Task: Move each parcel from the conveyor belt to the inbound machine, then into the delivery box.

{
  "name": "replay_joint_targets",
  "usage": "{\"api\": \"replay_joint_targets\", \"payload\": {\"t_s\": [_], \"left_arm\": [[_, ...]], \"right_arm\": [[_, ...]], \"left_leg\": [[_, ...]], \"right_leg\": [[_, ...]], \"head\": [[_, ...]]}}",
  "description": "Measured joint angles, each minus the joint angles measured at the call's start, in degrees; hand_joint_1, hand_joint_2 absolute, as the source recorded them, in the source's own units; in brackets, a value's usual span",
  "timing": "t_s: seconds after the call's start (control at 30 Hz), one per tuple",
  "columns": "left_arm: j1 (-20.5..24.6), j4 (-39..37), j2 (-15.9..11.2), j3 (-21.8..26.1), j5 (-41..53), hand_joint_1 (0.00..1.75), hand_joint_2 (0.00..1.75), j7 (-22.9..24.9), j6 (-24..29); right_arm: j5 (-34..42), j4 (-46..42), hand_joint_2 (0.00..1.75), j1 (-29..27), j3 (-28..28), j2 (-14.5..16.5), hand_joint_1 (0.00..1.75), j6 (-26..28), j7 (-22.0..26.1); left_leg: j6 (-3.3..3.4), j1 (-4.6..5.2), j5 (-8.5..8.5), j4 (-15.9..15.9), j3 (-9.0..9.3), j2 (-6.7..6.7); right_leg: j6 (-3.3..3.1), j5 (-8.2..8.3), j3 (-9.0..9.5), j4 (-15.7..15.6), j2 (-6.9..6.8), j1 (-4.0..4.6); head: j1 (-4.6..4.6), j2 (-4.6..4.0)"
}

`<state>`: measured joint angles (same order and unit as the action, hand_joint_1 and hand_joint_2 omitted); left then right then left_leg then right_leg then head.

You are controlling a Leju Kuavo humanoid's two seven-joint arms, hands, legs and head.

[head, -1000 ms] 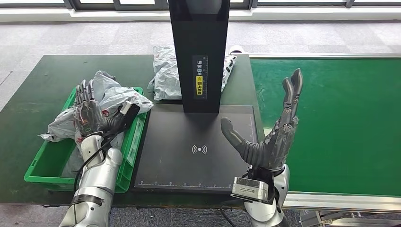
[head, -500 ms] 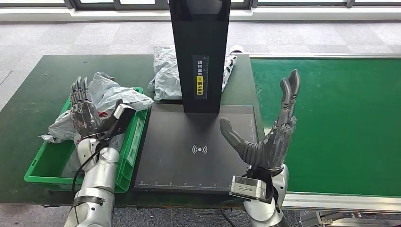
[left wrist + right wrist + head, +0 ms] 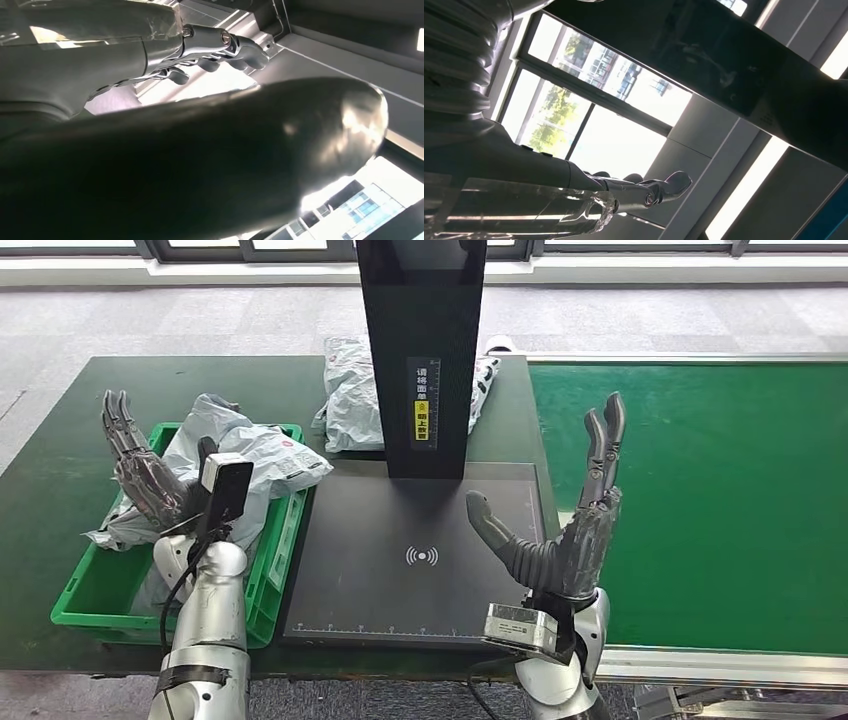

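Head view: grey parcel (image 3: pixel 235 455) lies in the green delivery box (image 3: pixel 95 585), left hand (image 3: pixel 150 480) beside it and right hand (image 3: pixel 570 540) near the bare conveyor belt (image 3: pixel 720 490) both empty, fingers spread; another parcel (image 3: pixel 350 400) sits behind the inbound machine (image 3: pixel 420 550), likely unprocessed

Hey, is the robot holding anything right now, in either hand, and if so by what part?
Nothing is held. The left hand is raised, fingers spread, above the green bin; the right hand is open beside the scanner plate.
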<state>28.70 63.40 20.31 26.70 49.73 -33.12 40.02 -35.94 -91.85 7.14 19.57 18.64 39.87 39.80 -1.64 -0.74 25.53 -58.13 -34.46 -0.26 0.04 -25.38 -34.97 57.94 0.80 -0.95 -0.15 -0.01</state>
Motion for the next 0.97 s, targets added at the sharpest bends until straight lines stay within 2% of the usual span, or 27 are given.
{"api": "replay_joint_targets", "payload": {"t_s": [0.1, 0.23, 0.3, 0.37, 0.53, 0.6, 0.67, 0.77, 0.97], "left_arm": [[-1.0, 2.7, 0.2, -2.6, -3.5, 0.00, 0.00, -1.1, 0.0], [-2.8, 6.6, 0.3, -6.7, -9.2, 0.00, 1.75, -3.6, 0.0], [-3.8, 8.4, 0.4, -8.9, -13.7, 0.00, 1.75, -5.0, -1.3], [-5.7, 11.4, 0.5, -12.1, -22.0, 0.00, 1.75, -6.3, -5.6], [-9.1, 19.2, 0.2, -20.6, -41.6, 0.00, 1.75, -7.1, -26.6], [-10.0, 20.7, 0.0, -23.0, -46.6, 0.00, 1.75, -7.1, -34.3], [-10.8, 21.3, -0.2, -25.2, -50.5, 0.00, 1.75, -7.1, -39.4], [-11.5, 21.1, -0.4, -27.8, -53.9, 0.00, 1.75, -7.1, -41.8], [-11.7, 18.2, -0.6, -30.1, -55.6, 0.00, 1.75, -7.0, -41.8]], "right_arm": [[0.2, 0.1, 1.75, -0.1, -0.3, 0.0, 0.00, 0.0, 0.0], [0.8, 0.3, 1.75, -0.2, -0.4, 0.0, 0.00, 0.0, 0.0], [2.3, 0.4, 1.75, -0.2, -0.4, 0.0, 0.00, -0.3, 0.0], [6.0, 0.5, 1.75, -0.2, -0.2, -0.1, 0.00, -2.4, 0.0], [17.5, 0.5, 1.75, -0.3, 0.3, -0.6, 0.00, -16.1, 0.0], [20.2, 0.5, 1.75, -0.2, 1.1, -0.8, 0.00, -19.6, 0.0], [21.7, 0.5, 1.75, -0.1, 2.2, -1.1, 0.00, -21.4, 0.0], [21.4, 0.9, 1.75, 0.1, 3.8, -1.3, 0.00, -22.1, 0.1], [20.0, 6.0, 1.75, 1.5, 4.7, -1.3, 0.00, -21.6, 0.0]], "left_leg": [[0.00, 0.00, 0.00, 0.0, 0.00, -0.01], [0.00, 0.00, 0.00, 0.0, 0.00, -0.01], [0.00, 0.00, 0.01, 0.0, 0.00, 0.00], [0.00, 0.00, 0.01, 0.0, -0.01, 0.01], [0.00, 0.00, 0.01, 0.0, -0.06, -0.04], [0.01, 0.00, 0.01, 0.0, -0.07, -0.05], [0.01, 0.00, 0.01, 0.0, -0.07, -0.06], [0.01, 0.00, 0.01, 0.0, -0.08, -0.06], [0.01, 0.00, 0.00, 0.0, -0.09, -0.07]], "right_leg": [[0.00, 0.00, 0.00, 0.0, 0.00, 0.00], [0.00, 0.00, 0.00, 0.0, -0.01, 0.00], [0.00, 0.00, 0.00, 0.0, -0.01, 0.00], [0.00, 0.00, 0.00, 0.0, 0.00, 0.00], [0.01, -0.01, 0.01, 0.0, -0.10, 0.00], [0.01, -0.01, 0.02, 0.0, -0.13, 0.00], [0.01, -0.01, 0.02, 0.0, -0.13, 0.00], [0.02, -0.01, 0.02, 0.0, -0.13, 0.00], [0.02, -0.01, 0.02, 0.0, -0.16, 0.00]], "head": [[0.00, -0.01], [0.00, 0.01], [0.00, 0.00], [0.01, -0.01], [-0.01, -0.01], [0.00, 0.00], [-0.01, 0.01], [-0.01, 0.00], [-0.02, -0.01]]}}
